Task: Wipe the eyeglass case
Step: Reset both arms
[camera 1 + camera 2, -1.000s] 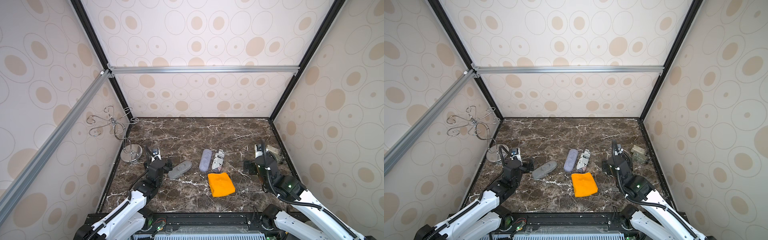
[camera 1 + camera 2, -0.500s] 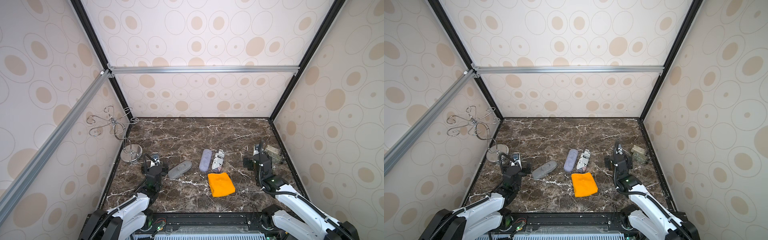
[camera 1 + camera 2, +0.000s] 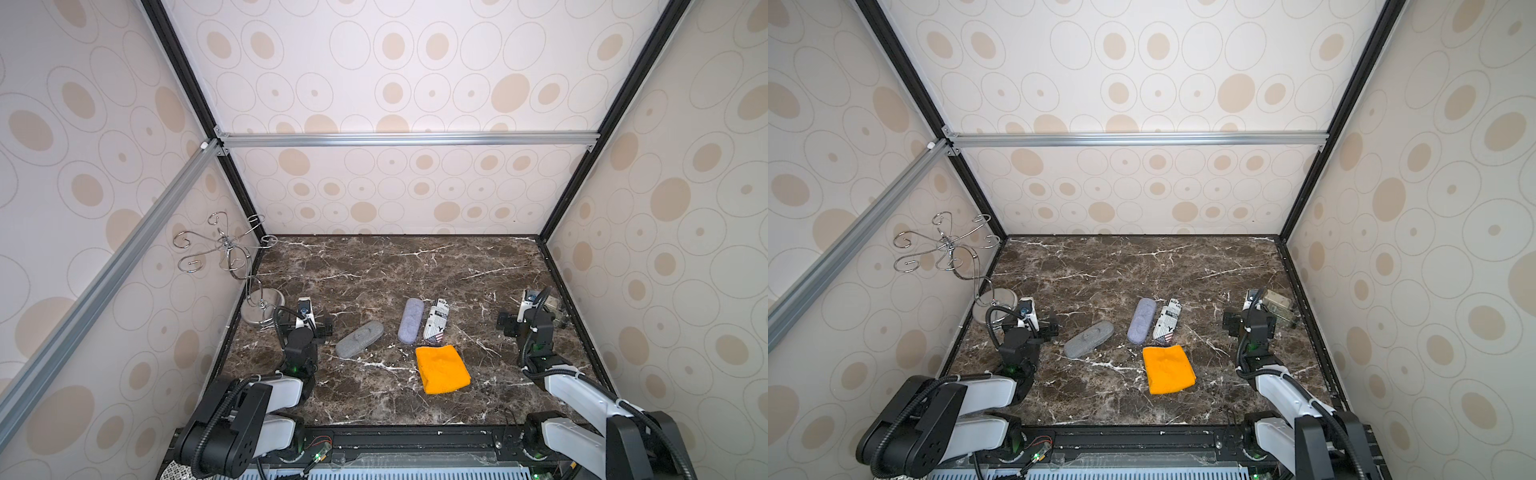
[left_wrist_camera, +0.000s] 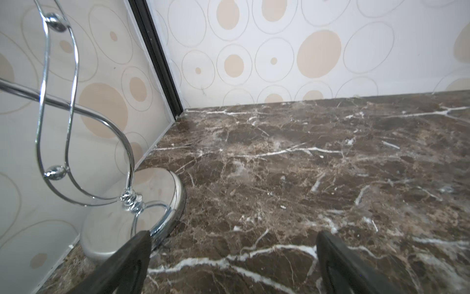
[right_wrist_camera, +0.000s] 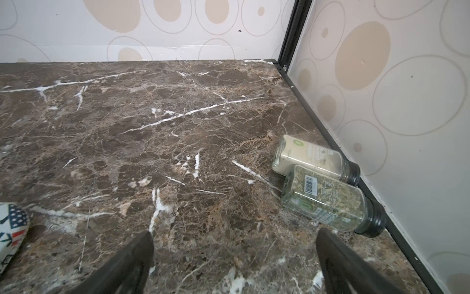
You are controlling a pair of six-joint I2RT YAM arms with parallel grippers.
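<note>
The right wrist view is cutting off the printed eyeglass case (image 5: 11, 229), showing only its flag patch; the spice jars (image 5: 328, 201) are showing blurred labels; both top views alone are showing the grey case (image 3: 359, 338), lavender case (image 3: 410, 321) and orange cloth (image 3: 442, 369) lying on the counter (image 3: 374, 270); the left hand (image 4: 233, 236) and right hand (image 5: 235, 234) are gaping empty.
</note>
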